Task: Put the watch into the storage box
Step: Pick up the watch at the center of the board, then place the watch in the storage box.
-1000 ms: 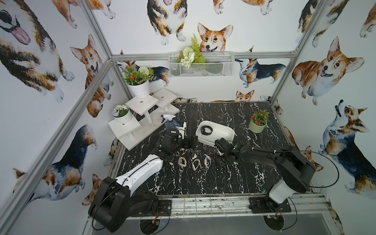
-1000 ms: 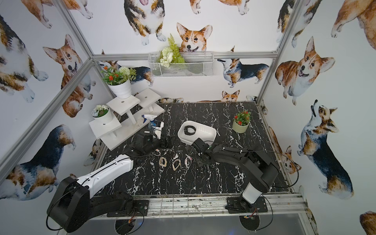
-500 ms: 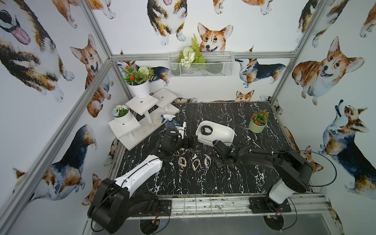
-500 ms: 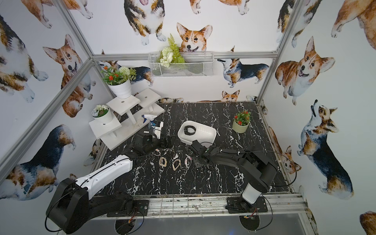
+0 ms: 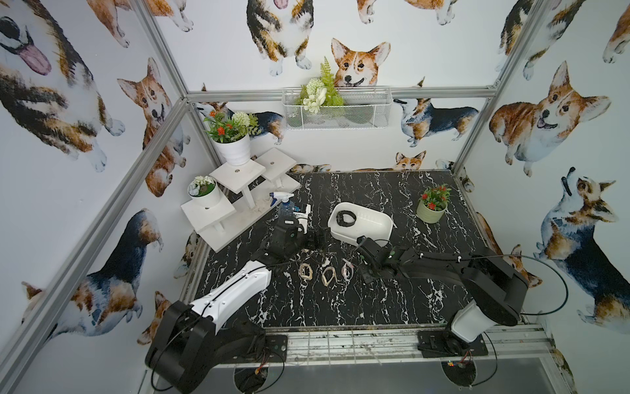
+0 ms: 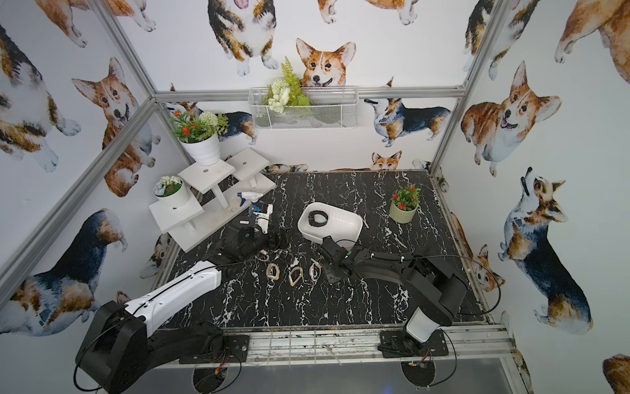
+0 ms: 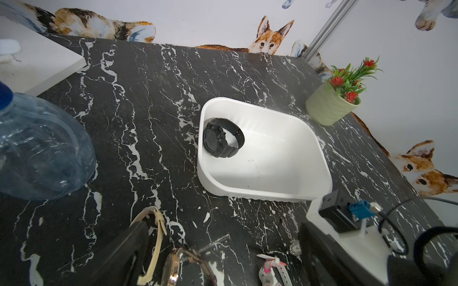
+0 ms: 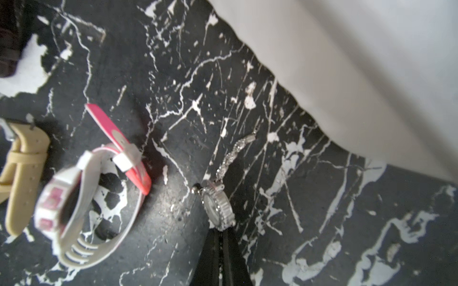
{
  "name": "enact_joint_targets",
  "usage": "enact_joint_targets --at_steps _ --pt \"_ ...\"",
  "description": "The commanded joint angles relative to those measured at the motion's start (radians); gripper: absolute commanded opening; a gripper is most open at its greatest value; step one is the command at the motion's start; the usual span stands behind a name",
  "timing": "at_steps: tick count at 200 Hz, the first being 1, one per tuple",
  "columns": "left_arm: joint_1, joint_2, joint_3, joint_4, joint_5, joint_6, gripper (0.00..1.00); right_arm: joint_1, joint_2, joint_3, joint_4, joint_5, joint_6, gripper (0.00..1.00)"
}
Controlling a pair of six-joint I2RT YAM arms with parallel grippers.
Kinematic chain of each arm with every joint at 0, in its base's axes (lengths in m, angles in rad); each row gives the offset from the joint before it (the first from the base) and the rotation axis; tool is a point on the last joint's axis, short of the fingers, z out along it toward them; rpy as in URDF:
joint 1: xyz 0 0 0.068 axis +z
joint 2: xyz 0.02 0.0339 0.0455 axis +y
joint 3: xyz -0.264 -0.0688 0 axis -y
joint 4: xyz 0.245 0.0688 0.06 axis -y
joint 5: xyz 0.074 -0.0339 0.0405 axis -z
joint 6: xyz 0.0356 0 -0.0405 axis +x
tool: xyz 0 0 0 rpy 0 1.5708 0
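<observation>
The storage box (image 5: pixel 373 223) (image 7: pixel 272 163), a shallow white tub, sits mid-table with a black watch (image 5: pixel 345 218) (image 7: pixel 221 137) lying inside it. In the right wrist view my right gripper (image 8: pixel 220 231) is shut on the lower strap of a small silver jewelled watch (image 8: pixel 218 209), down on the black marble close to the box's near wall (image 8: pixel 347 74). In both top views that gripper (image 5: pixel 364 271) (image 6: pixel 329 273) hides the silver watch. My left gripper (image 5: pixel 317 238) (image 7: pixel 223 267) stands open and empty, left of the box.
A beige-strap watch (image 5: pixel 306 271), a brown rose-gold watch (image 5: pixel 329 274) and a pink-and-white watch (image 5: pixel 347 269) (image 8: pixel 81 198) lie in a row beside my right gripper. A spray bottle (image 5: pixel 284 204) and white stands (image 5: pixel 238 201) are at the left; a green plant pot (image 5: pixel 431 209) at the right.
My right gripper has moved slightly left toward the row of watches and closed on the silver watch. The left arm has moved slightly left.
</observation>
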Motion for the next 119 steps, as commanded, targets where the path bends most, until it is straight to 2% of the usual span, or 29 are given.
enact_joint_targets --at_steps 1,70,119 --pt "0.0 -0.006 -0.003 0.006 -0.01 0.013 1.0 0.002 -0.042 -0.003 -0.071 -0.038 -0.019 0.0" --pt "0.0 -0.026 -0.006 0.012 -0.015 0.005 1.0 -0.055 -0.259 0.022 -0.051 -0.195 -0.1 0.0" --pt "0.0 -0.026 0.001 0.017 -0.009 0.0 1.0 -0.174 -0.354 0.124 -0.104 -0.234 -0.164 0.0"
